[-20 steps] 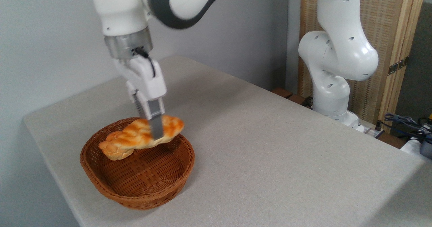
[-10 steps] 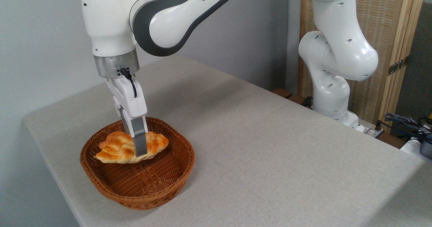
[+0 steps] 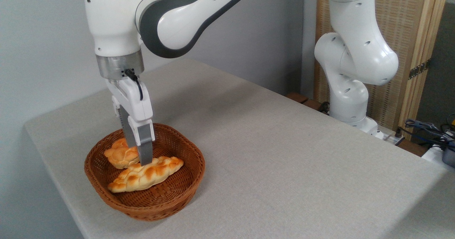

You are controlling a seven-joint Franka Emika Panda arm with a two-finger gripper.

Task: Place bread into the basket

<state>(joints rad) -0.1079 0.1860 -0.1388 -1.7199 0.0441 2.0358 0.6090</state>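
Basket [image 3: 117,200] sits near the front-left corner of the tabletop [image 3: 284,153]. Bread [image 3: 145,174] lies flat inside it, on the woven floor. Behind it, in the same basket, a small knotted bun [image 3: 119,155], partly hidden by the tool [image 3: 139,158]. Tool's fingers are apart, tips just above the bread's back edge, gripping nothing. Arm base stands at the far right.
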